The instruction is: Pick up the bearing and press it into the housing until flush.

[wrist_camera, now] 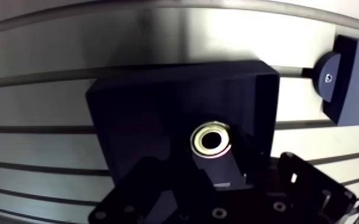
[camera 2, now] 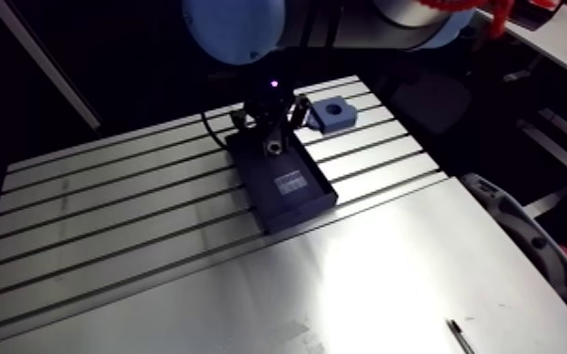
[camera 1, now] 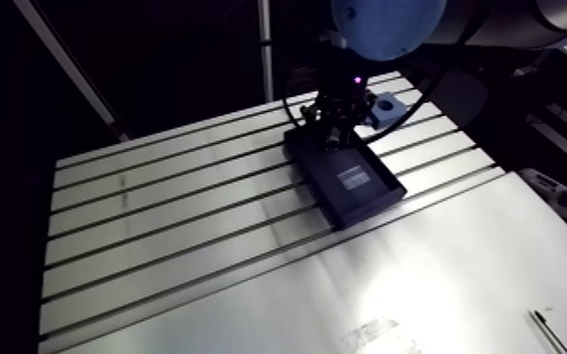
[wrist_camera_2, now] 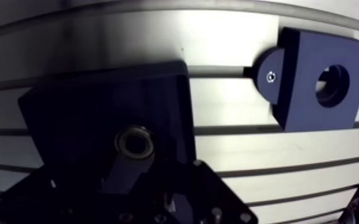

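High arm view, close wrist view share housing (wrist_camera_2: 301, 68).

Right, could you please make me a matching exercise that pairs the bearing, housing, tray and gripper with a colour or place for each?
Things:
1 bearing
2 housing
3 tray
4 gripper

Descriptions:
A blue block with a round bore, beside the tray
B black, flat on the slotted table
C shiny metal ring
D poised over the tray

Pairs: 1-C; 2-A; 3-B; 4-D

Gripper (camera 1: 335, 135) pointing down (low), arm extended
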### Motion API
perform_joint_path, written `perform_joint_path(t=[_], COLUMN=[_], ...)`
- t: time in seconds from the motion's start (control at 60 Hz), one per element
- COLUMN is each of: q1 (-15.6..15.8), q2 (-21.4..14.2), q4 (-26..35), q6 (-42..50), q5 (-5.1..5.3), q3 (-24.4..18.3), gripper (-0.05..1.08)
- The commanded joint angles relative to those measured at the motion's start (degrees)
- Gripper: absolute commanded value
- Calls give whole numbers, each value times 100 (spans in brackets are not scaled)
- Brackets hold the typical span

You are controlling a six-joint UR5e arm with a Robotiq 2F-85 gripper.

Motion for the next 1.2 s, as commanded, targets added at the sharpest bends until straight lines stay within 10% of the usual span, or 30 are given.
perform_joint_path(t=[0.017,1.2], q1=[-4,57], q2=[20,-500], q4=[0,423], q6=[0,-26], q5=[-1,52], q3=[-7,-104], gripper=[53,64])
